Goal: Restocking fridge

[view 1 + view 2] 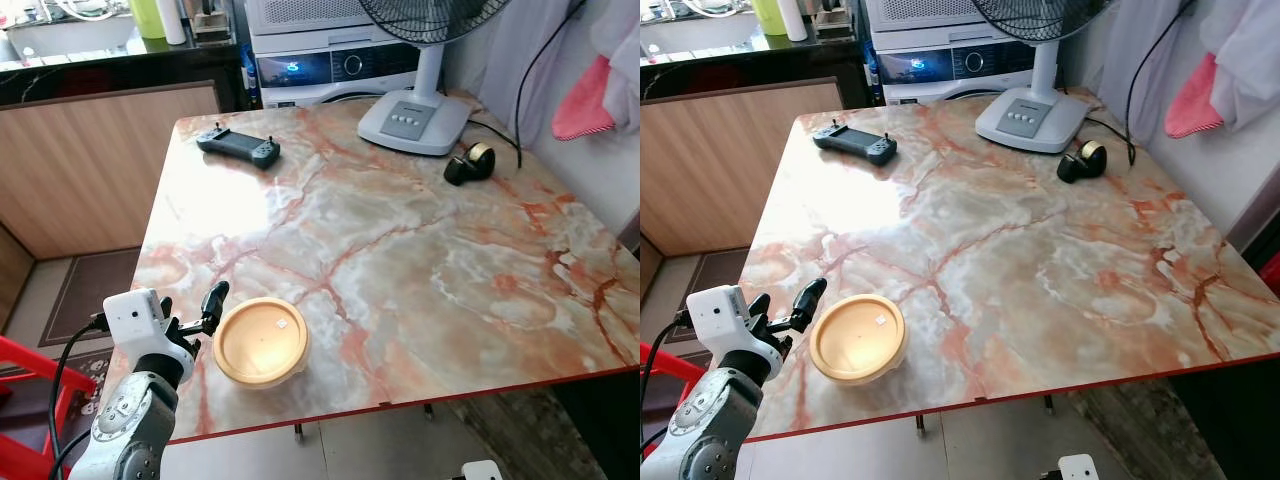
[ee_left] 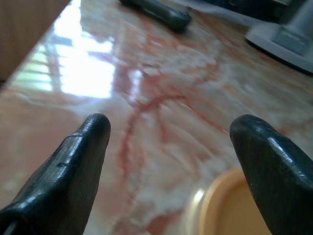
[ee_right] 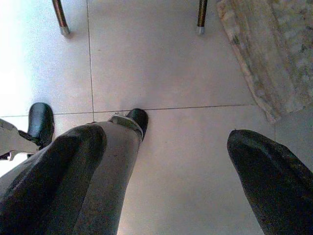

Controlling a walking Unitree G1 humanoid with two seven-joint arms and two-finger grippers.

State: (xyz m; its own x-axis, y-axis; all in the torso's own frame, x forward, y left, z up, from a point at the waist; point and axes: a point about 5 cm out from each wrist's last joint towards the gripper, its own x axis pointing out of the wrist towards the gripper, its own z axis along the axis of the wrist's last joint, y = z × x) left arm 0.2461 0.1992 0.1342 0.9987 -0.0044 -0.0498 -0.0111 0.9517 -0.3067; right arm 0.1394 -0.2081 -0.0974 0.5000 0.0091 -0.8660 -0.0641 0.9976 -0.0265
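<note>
A round yellow lidded container (image 1: 260, 341) sits on the marble table (image 1: 420, 260) close to its front left corner. My left gripper (image 1: 195, 318) is a little above the tabletop just left of the container, open, with one black finger near the rim and nothing between the fingers. Along the left wrist view's open fingers (image 2: 78, 161) the container's rim (image 2: 230, 210) lies beside one fingertip. My right gripper (image 3: 166, 139) hangs open below the table, over the tiled floor.
A black game controller (image 1: 238, 147) lies at the table's far left. A white fan base (image 1: 413, 120) and a black tape dispenser (image 1: 469, 163) stand at the far right. A washing machine (image 1: 330, 65) stands behind, a wooden panel (image 1: 90, 170) and red frame (image 1: 30, 370) at left.
</note>
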